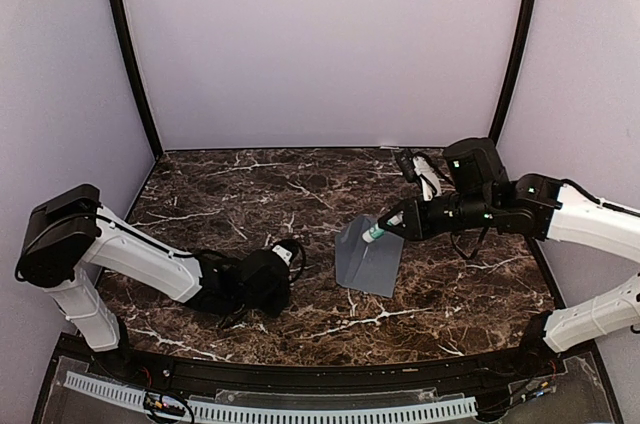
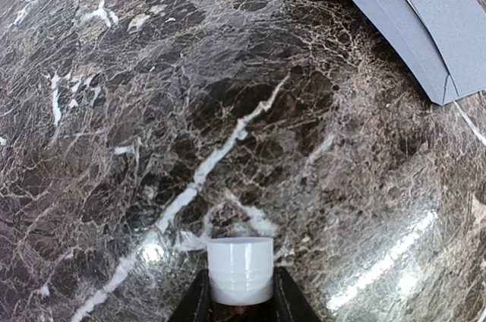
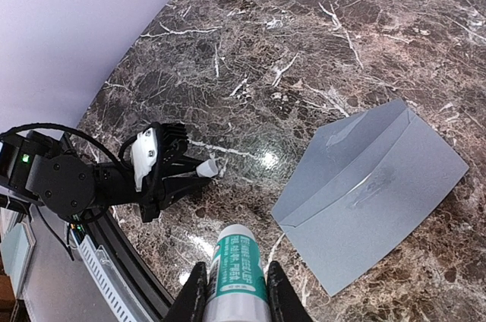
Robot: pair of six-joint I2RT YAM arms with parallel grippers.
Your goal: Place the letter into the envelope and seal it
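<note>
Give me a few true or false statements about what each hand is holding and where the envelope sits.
1. The envelope lies on the marble table. True.
2. The right hand grips a green-and-white tube. True.
3. The left hand holds the envelope. False: it has a small white cap between its fingers, apart from the envelope.
4. The envelope is red. False: it is grey.
</note>
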